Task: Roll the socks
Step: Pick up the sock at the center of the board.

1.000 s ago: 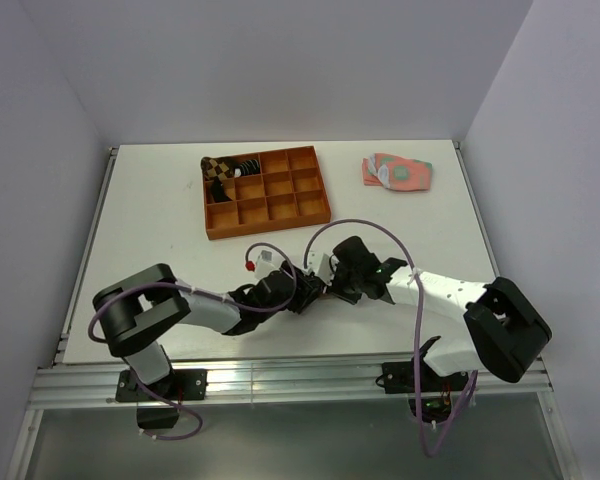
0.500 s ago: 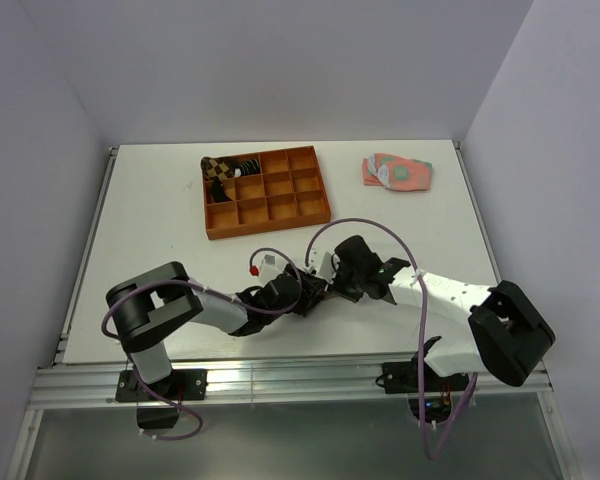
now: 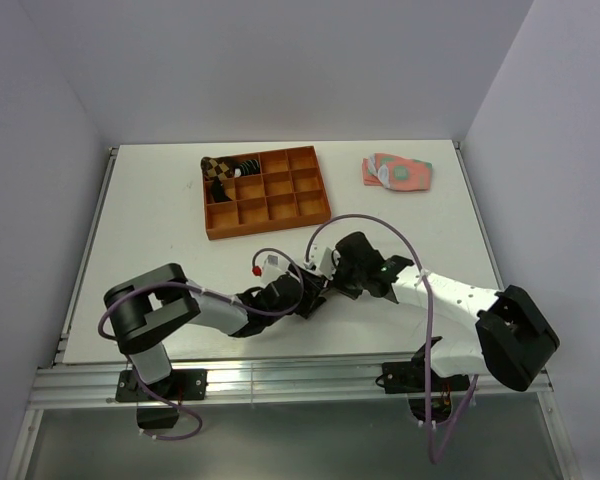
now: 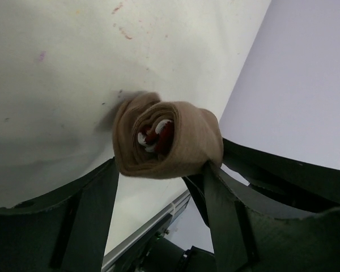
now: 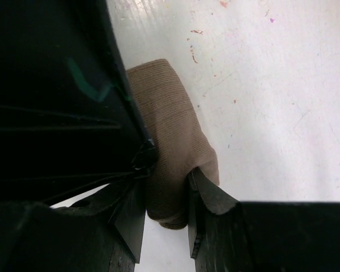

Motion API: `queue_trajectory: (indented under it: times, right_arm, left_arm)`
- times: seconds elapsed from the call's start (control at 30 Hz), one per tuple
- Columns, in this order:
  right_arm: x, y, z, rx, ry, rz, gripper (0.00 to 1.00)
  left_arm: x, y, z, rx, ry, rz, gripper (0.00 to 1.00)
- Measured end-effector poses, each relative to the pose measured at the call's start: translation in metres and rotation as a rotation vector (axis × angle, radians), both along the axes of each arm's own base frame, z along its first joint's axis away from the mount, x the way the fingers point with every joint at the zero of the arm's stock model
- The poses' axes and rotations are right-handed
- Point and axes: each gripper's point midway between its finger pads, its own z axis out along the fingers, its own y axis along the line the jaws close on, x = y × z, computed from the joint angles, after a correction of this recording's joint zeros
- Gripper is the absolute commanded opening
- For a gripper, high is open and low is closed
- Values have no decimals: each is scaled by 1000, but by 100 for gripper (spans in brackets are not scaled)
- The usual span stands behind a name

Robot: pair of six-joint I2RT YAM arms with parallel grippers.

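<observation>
The white table carried everything, and the two arms reached in from its near edge to meet at the near middle, wrist to wrist. Toward the far edge, left of centre, sat the orange tray. Its far-left compartments held a brown checkered roll and, just beside it, the black striped sock. The flat pink-and-green socks lay near the far right corner, well apart from the work. The left gripper had its jaws wide, with the tan sock lying across the tips and touching both; whether they pressed on it or only cradled it could not be told. The right gripper was closed partway onto one end of the same roll, its two fingers pinching the ribbed fabric. The sock was already wound into a fat bundle resting on the table at the near middle, and the maroon-and-white cuff showed as a coil in its open end. The step in hand looked like finishing and securing this roll. To do it well, the right pinch should hold firm and low so the bundle stays pressed to the surface. The left jaws should come clear of the outer layer without snagging it, since a dragged edge would likely let the coil spring loose. Any fresh grasp would best take the outer tan layer at the open end rather than the striped core, so that the layer can be turned over the bundle to lock it.
</observation>
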Motion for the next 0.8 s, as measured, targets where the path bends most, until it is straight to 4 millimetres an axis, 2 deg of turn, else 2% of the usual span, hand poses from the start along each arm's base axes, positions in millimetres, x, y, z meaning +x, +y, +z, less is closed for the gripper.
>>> queue_trajectory:
  times: [0.17,0.47,0.8]
  right_arm:
    - [-3,-3,12,-8,24,-2,0]
    - [-18,-13,8,-44,98,9,0]
    - [-24,-18,15,-48,95,35,0]
  left_arm:
    - [6,-9,8,-51,-20,3,61]
    - [2,-21,6,-96,-10,-43,58]
    - [0,-27,11,-140,6,-65,58]
